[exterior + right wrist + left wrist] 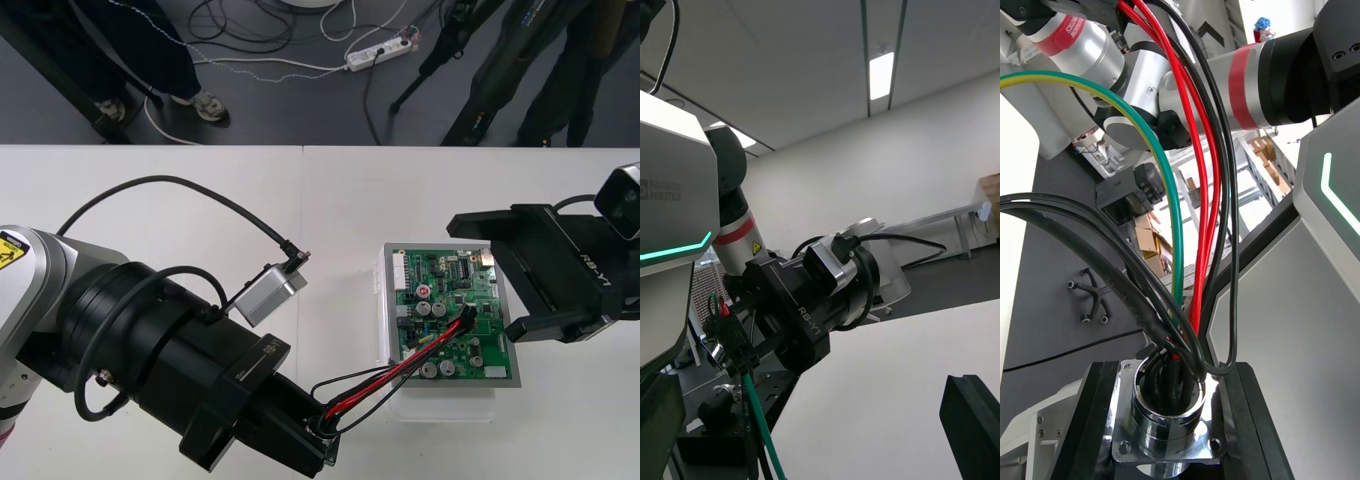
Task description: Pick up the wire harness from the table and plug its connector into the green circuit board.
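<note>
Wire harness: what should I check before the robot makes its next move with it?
1. Left jaws' hold: ok, shut on the round metal socket.
2. Plug at the green circuit board: ok, it sits over the board's right part.
3. Plug fully seated: cannot tell.
4. Wires untangled: ok, they fan out from the socket.
5. Right jaws free to help: ok, open and holding nothing, at the board's right edge.
</note>
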`<state>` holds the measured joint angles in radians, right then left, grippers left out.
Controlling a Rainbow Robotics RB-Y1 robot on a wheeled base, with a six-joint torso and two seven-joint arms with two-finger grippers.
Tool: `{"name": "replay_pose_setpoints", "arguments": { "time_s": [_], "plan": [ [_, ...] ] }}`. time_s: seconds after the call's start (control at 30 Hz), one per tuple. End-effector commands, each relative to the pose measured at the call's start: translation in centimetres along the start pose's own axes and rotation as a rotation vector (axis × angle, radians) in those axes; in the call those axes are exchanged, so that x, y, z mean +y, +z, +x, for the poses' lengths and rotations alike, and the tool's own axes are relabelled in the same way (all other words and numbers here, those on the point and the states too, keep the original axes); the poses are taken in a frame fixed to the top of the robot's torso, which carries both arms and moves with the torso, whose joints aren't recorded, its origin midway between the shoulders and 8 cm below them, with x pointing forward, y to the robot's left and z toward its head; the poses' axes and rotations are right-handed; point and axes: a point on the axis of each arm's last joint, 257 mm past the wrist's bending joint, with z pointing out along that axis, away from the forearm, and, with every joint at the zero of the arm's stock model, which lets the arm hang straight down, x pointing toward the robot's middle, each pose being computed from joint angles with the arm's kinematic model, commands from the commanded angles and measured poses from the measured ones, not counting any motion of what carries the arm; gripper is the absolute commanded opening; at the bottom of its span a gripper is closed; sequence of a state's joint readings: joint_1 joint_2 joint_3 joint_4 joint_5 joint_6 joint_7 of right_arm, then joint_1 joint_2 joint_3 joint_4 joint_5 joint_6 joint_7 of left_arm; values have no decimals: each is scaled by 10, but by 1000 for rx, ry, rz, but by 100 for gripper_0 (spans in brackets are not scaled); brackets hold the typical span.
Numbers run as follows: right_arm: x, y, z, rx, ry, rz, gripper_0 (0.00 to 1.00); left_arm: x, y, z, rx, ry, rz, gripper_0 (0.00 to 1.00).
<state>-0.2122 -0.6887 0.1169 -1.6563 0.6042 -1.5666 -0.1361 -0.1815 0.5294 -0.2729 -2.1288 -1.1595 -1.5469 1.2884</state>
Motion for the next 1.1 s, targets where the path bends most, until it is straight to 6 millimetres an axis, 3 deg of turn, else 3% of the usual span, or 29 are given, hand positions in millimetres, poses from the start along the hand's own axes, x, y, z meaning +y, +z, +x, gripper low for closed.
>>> {"name": "replay_pose_setpoints", "arguments": {
  "time_s": [0.03,1.1],
  "plan": [
    [22,12,7,9,-27,-74,100,-13,7,-2,33,112,44,0],
    [49,32,5,-92,-2,-161,100,-13,7,-2,32,112,46,0]
  ]
}}
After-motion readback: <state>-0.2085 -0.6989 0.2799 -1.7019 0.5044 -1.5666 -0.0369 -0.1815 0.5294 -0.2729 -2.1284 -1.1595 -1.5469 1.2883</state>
